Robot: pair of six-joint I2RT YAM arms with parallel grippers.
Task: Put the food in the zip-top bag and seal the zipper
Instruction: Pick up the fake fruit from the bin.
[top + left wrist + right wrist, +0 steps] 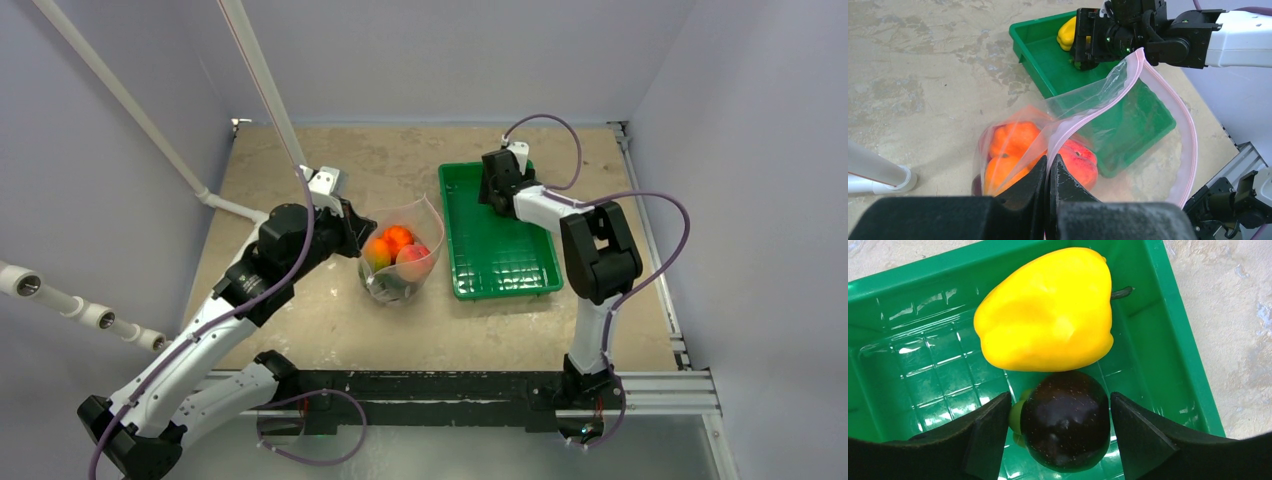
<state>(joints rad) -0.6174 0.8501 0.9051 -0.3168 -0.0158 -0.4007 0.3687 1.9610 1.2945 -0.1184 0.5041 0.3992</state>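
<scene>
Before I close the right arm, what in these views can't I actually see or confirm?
1. Top view: right gripper covers the yellow pepper and purple fruit in the green tray.
2. Left wrist view: left gripper, shut on the zip-top bag, hides its bottom; the dark item there is unidentifiable.
3. Right wrist view: whether the jaws touch the fruit is unclear.

zip-top bag (pixel 395 285) mouth gapes upward, free entry from above; orange fruits (pixel 1013 140) fill its bottom. Left gripper (pixel 1048 172) blocks the left rim, clamped on the zipper (pixel 1168 90). Right gripper (pixel 1059 402) straddles the purple fruit (pixel 1065 430), jaws apart; yellow pepper (pixel 1048 315) touching beyond, green tray (pixel 1183 340) corner walls close.
</scene>
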